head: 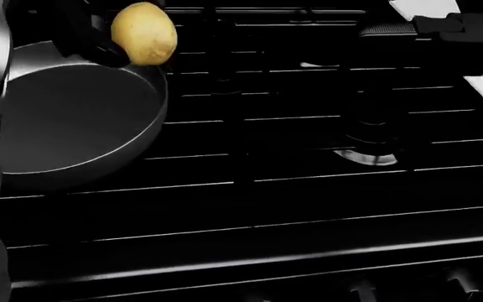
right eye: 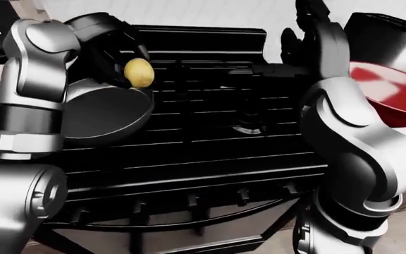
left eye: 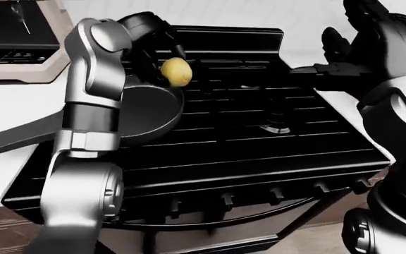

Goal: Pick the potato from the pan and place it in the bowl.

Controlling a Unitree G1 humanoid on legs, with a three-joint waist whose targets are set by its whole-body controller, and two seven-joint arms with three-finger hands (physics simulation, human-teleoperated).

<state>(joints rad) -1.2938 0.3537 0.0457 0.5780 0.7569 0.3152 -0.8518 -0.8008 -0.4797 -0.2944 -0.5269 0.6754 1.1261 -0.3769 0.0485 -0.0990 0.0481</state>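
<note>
- A black gas stove with long grate bars (left eye: 259, 132) is seen filling most of each view; a row of knobs runs along its lower edge in the eye views.
- The robot's silver, jointed left arm (left eye: 90, 106) is seen coming in from the left of the eye views, bent over the stove's left side.
- A round dark metal frying pan (head: 74, 119) is set on the left grates; its inside is bare.
- A red bowl is shown at the right edge of the right-eye view, partly hidden by the right arm — well apart from the pan.
- The black three-finger left hand (left eye: 155, 50) is clamped on the potato, dark fingers wrapped around its left side and top.
- The black right hand (right eye: 312, 37) is held up over the stove's right side, fingers spread apart and gripping nothing.
- A smooth yellow oval potato (head: 144, 33) is held in the air — above the pan's upper-right rim in the head view, clear of the pan floor.
</note>
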